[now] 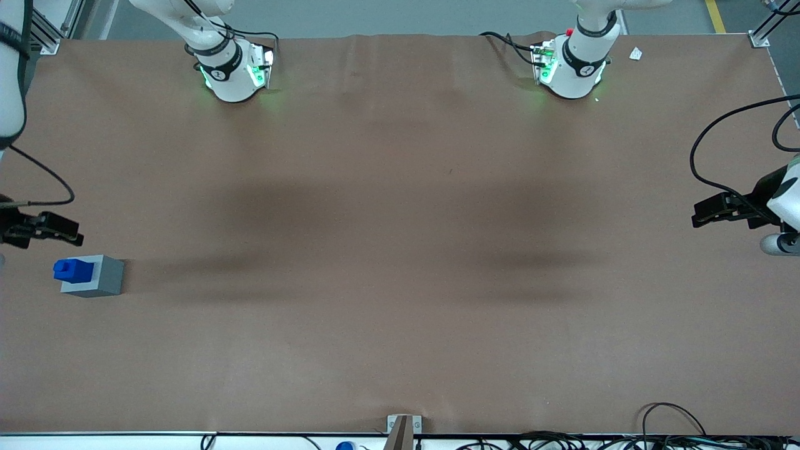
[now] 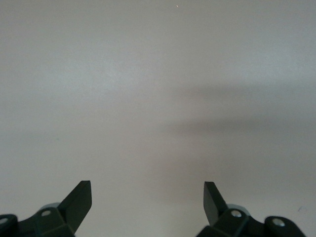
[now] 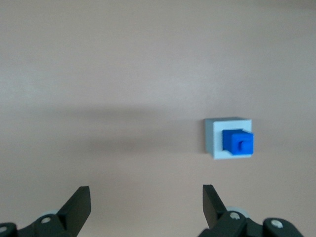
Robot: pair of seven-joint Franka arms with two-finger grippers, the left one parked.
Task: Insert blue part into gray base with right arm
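- Table (image 1: 400, 250) edge sits closest to the front camera; brown cover, biggest thing in frame, bare across the middle apart from arm shadows.
- Right arm (image 1: 9, 69) comes next in size: white links at the working arm's end of the table, cable trailing off the wrist.
- Gripper (image 1: 59, 230) is black, held above the table, released: fingers (image 3: 79, 205) spread wide with nothing between them in the wrist view.
- Gray base (image 1: 100, 277) stands on the table just beside the gripper, slightly nearer the front camera than the fingertips, and lower. No contact between the two.
- Blue part (image 1: 74, 270) is the smallest item. It sits in the top of the gray base, on the recess, its upper portion standing proud of the gray face. Wrist view agrees: blue part (image 3: 237, 142) framed by the gray base (image 3: 213, 138) rim, offset toward one edge, not centred.
- Progress, as a judgement: insertion looks done or close to it. Blue part is in the base and the gripper has let go and stands apart.
- Open item: cannot tell whether the part is seated to full depth or only resting in the mouth of the recess.
- What's left looks like confirming seating; if fully home, only pulling the arm clear.
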